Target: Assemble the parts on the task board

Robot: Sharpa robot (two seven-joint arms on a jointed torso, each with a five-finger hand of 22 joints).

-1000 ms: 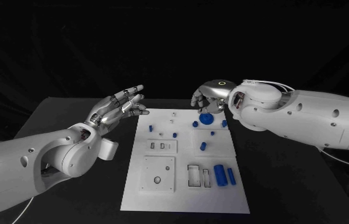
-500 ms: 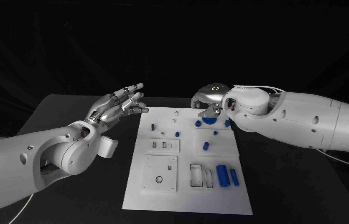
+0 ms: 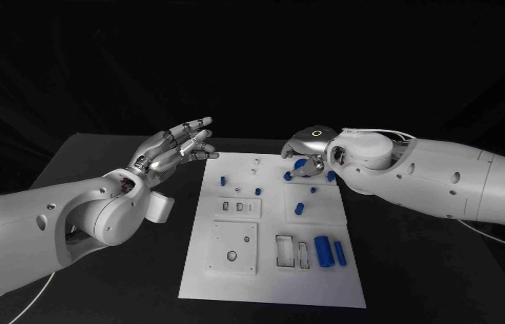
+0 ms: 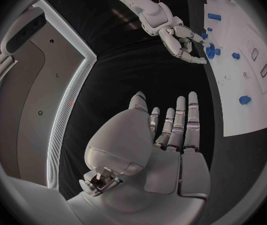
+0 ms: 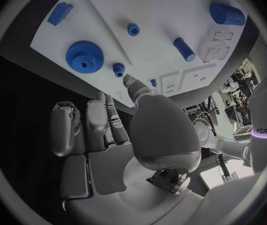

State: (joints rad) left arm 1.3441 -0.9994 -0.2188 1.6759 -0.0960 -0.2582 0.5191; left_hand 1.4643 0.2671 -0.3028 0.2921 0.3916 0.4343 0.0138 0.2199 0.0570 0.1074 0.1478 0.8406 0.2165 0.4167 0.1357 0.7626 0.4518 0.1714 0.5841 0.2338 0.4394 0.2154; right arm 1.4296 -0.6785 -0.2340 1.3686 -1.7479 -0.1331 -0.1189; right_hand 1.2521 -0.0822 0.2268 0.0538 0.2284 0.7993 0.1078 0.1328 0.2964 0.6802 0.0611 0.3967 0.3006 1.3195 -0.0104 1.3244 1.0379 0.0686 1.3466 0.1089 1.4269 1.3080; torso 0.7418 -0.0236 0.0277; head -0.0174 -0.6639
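Head view: the white rectangular task board point(image 3: 271, 255) lies mid-table with small blue plastic parts point(image 3: 324, 252) on it. The silver left hand point(image 3: 174, 149) hovers beside the board's far left corner, fingers spread, holding nothing.

Left wrist view: the silver right hand point(image 4: 185, 42) hangs over the board's far edge.

Right wrist view: its fingers point(image 5: 100, 126) are apart and hold nothing, just beside a blue toothed gear point(image 5: 84, 57) that lies on the board.

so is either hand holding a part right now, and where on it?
No. The left hand is spread open beside the task board; the right hand hangs over the large blue gear, nothing in its fingers.
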